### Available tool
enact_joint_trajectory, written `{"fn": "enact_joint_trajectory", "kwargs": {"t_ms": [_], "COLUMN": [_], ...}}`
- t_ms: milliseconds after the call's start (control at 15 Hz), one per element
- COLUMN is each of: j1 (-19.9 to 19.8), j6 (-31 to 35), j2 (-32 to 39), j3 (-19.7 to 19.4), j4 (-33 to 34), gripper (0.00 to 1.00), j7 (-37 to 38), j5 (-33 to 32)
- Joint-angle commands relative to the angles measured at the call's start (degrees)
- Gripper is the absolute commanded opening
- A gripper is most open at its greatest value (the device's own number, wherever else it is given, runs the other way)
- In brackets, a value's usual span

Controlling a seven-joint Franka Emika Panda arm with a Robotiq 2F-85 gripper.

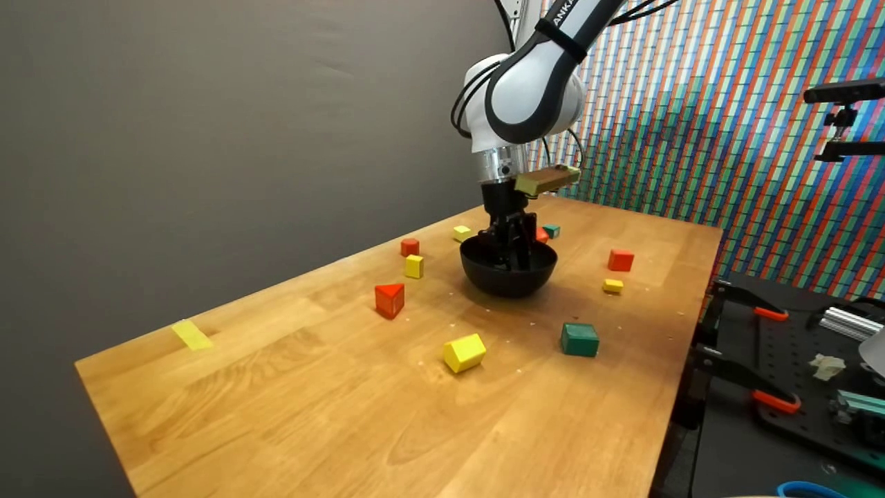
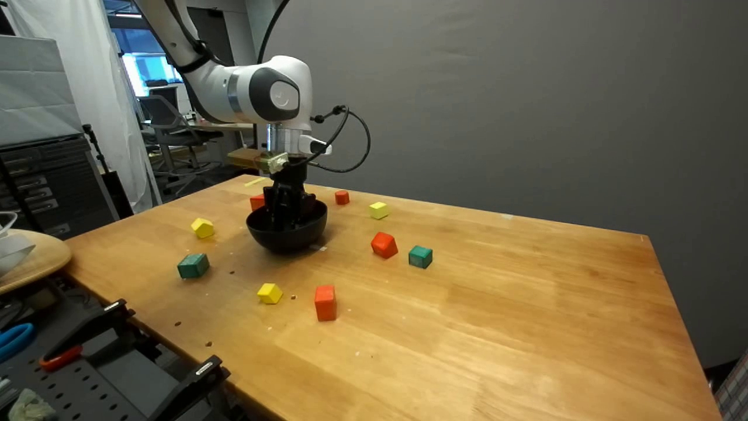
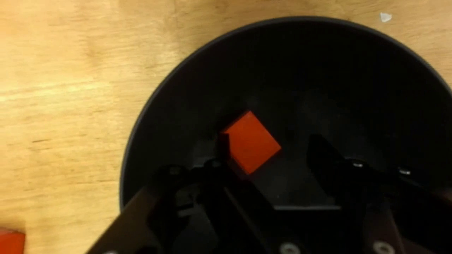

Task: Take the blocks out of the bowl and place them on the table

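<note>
A red block (image 3: pixel 251 143) lies inside the black bowl (image 3: pixel 300 63) in the wrist view. My gripper (image 3: pixel 269 146) is open and reaches down into the bowl. The red block is between the fingers, close to the left finger, which covers one corner of it. In both exterior views the bowl (image 1: pixel 508 280) (image 2: pixel 286 238) stands upright on the table (image 1: pixel 311 401) and the block inside it is hidden. Several blocks lie around it on the table, such as a red prism (image 1: pixel 390 301), a yellow block (image 1: pixel 464 353), a green block (image 1: pixel 579 339) and a red brick (image 2: pixel 325 303).
More blocks are near the bowl: a red block (image 2: pixel 384 245) and a green cube (image 2: pixel 420 256) on one side, a yellow block (image 1: pixel 414 266) on another. A flat pale-yellow scrap (image 1: pixel 192 335) lies near the table edge. Clamps (image 1: pixel 750 387) and a black bench stand beside the table.
</note>
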Motion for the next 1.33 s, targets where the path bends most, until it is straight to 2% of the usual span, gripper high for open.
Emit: {"fn": "enact_joint_trajectory", "kwargs": {"t_ms": [0,67,133,200,267,467,733,800,1000,1067,1200,1267], "j1": [1.71,1.85,1.95,1.97,2.0,1.37,0.4,0.59,1.48,1.9,2.34,2.33], "j6": [1.59,1.6,1.68,1.53,1.69,2.04,3.83,4.83,6.95,6.89,6.17,5.74], "j2": [1.37,1.45,1.47,1.68,1.61,0.38,-2.45,-3.51,-5.55,-5.51,-4.99,-4.71], "j3": [-1.45,-1.6,-1.64,-1.59,-1.53,-0.73,0.18,-0.09,-1.45,-2.05,-2.83,-2.93], "j4": [0.14,0.05,0.01,0.39,0.52,0.53,0.24,-0.18,-0.92,-0.96,-0.87,-0.91], "gripper": [0.57,0.62,0.57,0.37,0.35,0.12,0.01,0.07,0.1,0.34,0.37,0.43], "j7": [3.47,4.04,4.56,4.87,5.21,5.32,4.51,4.74,5.79,6.56,7.64,7.85], "j5": [-2.0,-2.28,-2.46,-2.38,-2.16,-0.51,2.43,2.47,0.43,-0.57,-2.32,-2.74]}}
